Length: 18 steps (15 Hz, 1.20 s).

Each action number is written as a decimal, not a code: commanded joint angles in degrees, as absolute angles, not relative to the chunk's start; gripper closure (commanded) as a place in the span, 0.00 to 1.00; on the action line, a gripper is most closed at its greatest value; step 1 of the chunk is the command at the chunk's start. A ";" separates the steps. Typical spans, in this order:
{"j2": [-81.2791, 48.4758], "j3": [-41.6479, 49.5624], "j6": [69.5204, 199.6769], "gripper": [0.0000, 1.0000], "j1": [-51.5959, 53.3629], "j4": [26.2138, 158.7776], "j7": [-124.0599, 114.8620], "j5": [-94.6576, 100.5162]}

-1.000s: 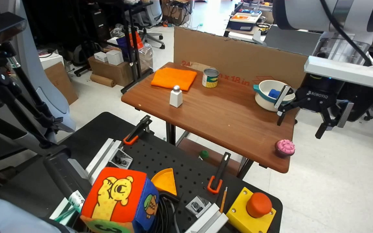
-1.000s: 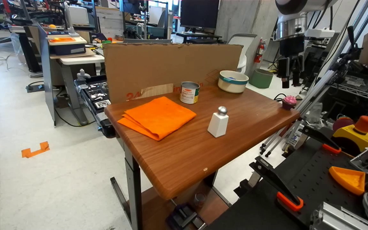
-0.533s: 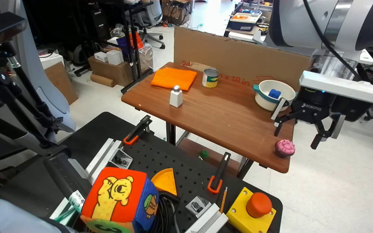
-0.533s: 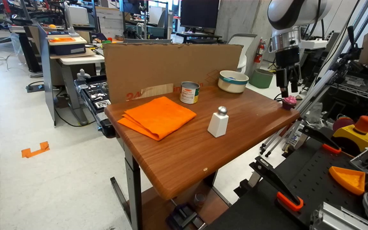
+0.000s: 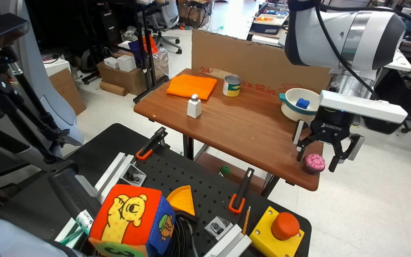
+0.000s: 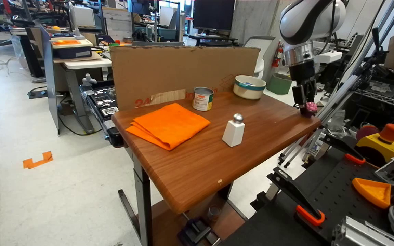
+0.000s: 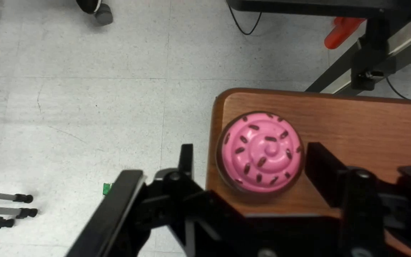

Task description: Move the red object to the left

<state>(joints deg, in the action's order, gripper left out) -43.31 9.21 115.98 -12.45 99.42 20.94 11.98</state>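
In an exterior view, a brown wooden table (image 5: 241,130) stands before a sheet of cardboard (image 5: 259,64), pale floor (image 5: 355,214) around it. On the wood are a folded orange cloth (image 5: 191,86), a can (image 5: 232,86), a white shaker (image 5: 194,108) with a silver top, and a white bowl (image 5: 294,113) trimmed in blue that holds something blue (image 5: 302,103). The pink-topped cupcake (image 5: 314,164) sits at the table's corner. A black perforated bench (image 5: 198,175), bearing a soft printed cube (image 5: 130,217) and a yellow box (image 5: 267,238), fills the foreground. The arm (image 5: 337,39) hangs in from the upper right, bent downward; its gripper (image 5: 316,163) is spread wide, the fingers (image 5: 300,154) to either side of the cupcake.

Also in an exterior view, a dark monitor (image 6: 214,15), a chair (image 6: 258,41), a fire extinguisher (image 6: 278,56) and a green bin (image 6: 279,84) show beyond the table. The arm slants down, fingertips about level with the cupcake.

In the wrist view, the cupcake stands between the fingers, ungripped. One finger is over the wood, just beside it — touching or not, I cannot tell; the other is past the table edge, over floor tiles.
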 commanded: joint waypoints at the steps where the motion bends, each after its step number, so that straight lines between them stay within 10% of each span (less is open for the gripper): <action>1: -45.02 8.32 113.96 0.51 -12.24 97.44 20.08 13.72; 4: -45.09 8.08 112.69 0.68 -12.30 96.83 20.28 13.76; 18: -34.34 -2.96 128.54 0.68 -7.69 110.31 20.18 6.50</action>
